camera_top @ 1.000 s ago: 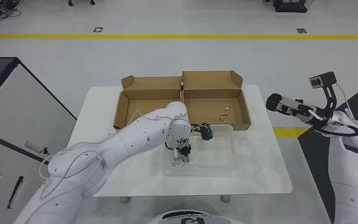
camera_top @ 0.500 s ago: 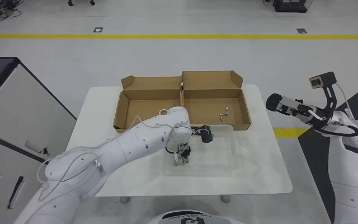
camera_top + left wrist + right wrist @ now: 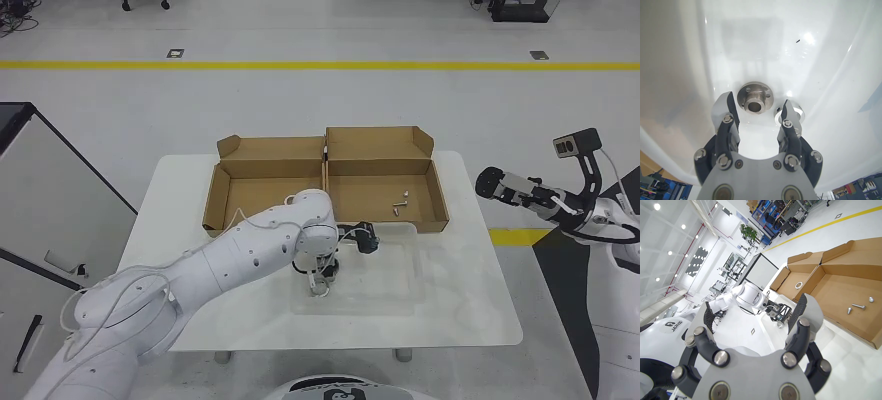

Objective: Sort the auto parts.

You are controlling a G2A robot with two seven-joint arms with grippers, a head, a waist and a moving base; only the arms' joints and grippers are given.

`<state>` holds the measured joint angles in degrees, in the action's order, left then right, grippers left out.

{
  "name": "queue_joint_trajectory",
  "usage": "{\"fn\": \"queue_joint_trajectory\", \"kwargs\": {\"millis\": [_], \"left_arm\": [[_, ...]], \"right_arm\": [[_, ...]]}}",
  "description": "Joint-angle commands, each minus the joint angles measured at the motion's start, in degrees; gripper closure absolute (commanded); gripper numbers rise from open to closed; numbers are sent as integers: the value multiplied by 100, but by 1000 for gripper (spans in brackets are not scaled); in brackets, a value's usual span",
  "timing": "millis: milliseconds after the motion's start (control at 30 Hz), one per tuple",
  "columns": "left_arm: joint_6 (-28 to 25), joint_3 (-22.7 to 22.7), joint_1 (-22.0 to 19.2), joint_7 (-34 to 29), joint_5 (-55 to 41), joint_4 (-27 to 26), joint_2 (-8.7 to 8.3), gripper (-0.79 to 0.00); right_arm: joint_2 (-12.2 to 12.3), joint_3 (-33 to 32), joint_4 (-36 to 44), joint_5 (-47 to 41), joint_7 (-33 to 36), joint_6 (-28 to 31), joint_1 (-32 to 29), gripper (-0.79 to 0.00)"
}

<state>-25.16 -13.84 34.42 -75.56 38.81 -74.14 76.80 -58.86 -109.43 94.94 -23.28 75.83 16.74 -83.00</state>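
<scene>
A steel flanged hub (image 3: 755, 100) lies on the floor of the white tray (image 3: 412, 262), near its left end. My left gripper (image 3: 758, 99) is open just above it, one finger on each side of the hub and not touching it. A silver ring (image 3: 797, 111) lies right beside the hub, partly hidden behind one finger (image 3: 787, 111). From above, the left gripper (image 3: 319, 282) points down into the tray. My right gripper (image 3: 755, 303) is open and empty, held in the air off the table's right edge (image 3: 486, 185).
Two open cardboard boxes stand behind the tray. The left box (image 3: 262, 190) holds a white ring (image 3: 799, 285). The right box (image 3: 385, 185) holds a bolt (image 3: 859, 307) and two small metal parts (image 3: 849, 310). The white table (image 3: 470, 300) has free room at the front and right.
The left arm has shifted slightly, bringing its open gripper in over the hub in the tray. The right arm has not moved.
</scene>
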Motion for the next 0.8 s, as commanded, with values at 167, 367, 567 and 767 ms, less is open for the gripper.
{"fn": "queue_joint_trajectory", "kwargs": {"millis": [167, 367, 567, 767], "left_arm": [[21, -38, 16, -11, 105, 55, 32, -477], [-13, -64, 18, 27, 120, 215, 84, -453], [-64, -69, 19, 46, 115, 369, 157, -446], [-62, -77, 20, 10, 141, 442, 211, -440]], "right_arm": [[0, 0, 0, 0, 0, 0, 0, -785], [0, 0, 0, 0, 0, 0, 0, -785], [0, 0, 0, 0, 0, 0, 0, -785], [0, 0, 0, 0, 0, 0, 0, -785]]}}
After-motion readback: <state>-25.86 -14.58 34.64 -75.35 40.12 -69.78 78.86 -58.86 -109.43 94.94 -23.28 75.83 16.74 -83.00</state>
